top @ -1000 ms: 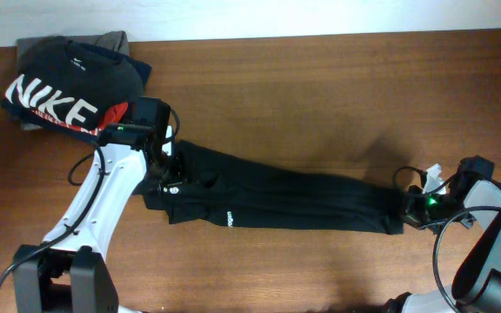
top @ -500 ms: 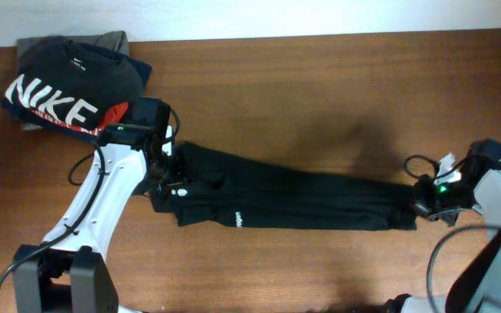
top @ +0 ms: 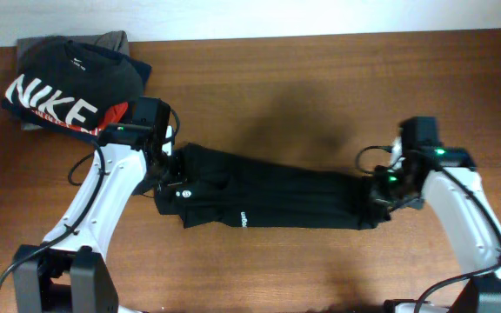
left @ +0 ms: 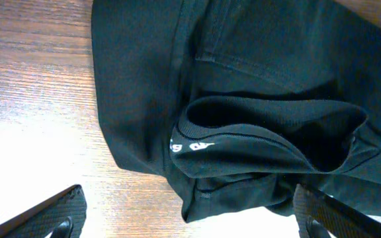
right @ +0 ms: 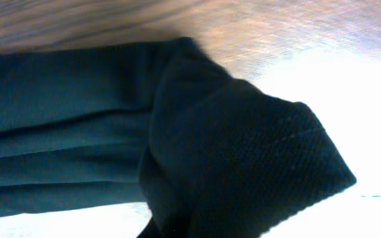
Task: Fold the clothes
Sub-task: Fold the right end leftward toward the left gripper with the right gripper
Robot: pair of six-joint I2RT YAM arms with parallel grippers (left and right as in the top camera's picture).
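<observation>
Right gripper (top: 379,193) pinches one end of the black top (top: 277,196); left gripper (top: 166,168) gapes.

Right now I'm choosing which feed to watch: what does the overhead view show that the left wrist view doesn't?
Only overhead: the right gripper shut on the far end of the black top; the NIKE T-shirt at a corner of the table. Only left wrist: the neckband with its ribbing. Both: the black top with its white lettering, the open left gripper.
</observation>
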